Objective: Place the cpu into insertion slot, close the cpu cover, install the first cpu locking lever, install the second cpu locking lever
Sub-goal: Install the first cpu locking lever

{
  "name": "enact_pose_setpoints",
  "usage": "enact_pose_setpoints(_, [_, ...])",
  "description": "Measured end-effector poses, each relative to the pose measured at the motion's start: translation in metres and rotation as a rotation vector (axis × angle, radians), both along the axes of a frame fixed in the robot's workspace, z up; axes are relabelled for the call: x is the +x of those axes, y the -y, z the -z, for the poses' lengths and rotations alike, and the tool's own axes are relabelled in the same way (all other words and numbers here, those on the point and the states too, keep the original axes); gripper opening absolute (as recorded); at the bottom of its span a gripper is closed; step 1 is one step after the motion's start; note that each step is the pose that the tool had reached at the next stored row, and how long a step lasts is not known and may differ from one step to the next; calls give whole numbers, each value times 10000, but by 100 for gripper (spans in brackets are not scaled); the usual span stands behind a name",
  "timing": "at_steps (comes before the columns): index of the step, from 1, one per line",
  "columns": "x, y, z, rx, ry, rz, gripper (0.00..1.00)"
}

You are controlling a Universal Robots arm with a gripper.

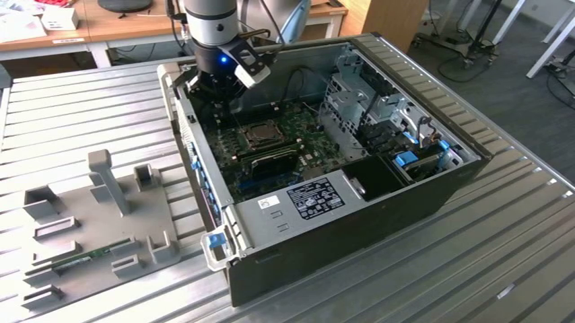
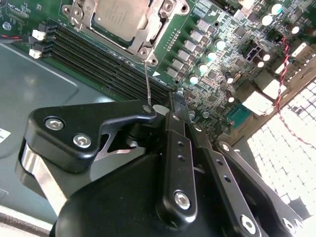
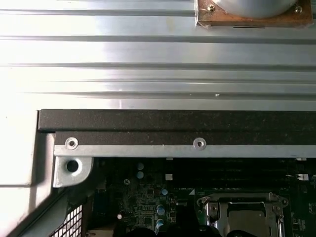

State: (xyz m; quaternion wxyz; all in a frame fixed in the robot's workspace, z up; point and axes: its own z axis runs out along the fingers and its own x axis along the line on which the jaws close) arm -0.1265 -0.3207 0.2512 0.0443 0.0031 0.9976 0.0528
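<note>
The cpu lies flat in the insertion slot of the green motherboard, silver top showing. The cpu cover lies closed over it as a silver frame; it also shows in the first wrist view. One thin wire locking lever stands up from the socket's corner, its free end against my fingertips. My gripper is shut, just beside the socket; whether it clamps the lever I cannot tell. In the exterior view my gripper hangs inside the open case near its far wall.
Long black memory slots run beside the socket. The case wall is close behind the gripper, and drive cages fill the case's right in the exterior view. A grey fixture plate lies on the ribbed metal table at the exterior view's left.
</note>
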Motion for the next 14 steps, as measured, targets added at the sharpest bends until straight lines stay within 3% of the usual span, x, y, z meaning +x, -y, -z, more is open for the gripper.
enact_pose_setpoints(8, [-2,-27,8,59,10,0,10])
enact_pose_setpoints(12, [-3,-40,12,166,16,0,10])
enact_pose_setpoints(14, [-3,-40,12,177,16,1,10])
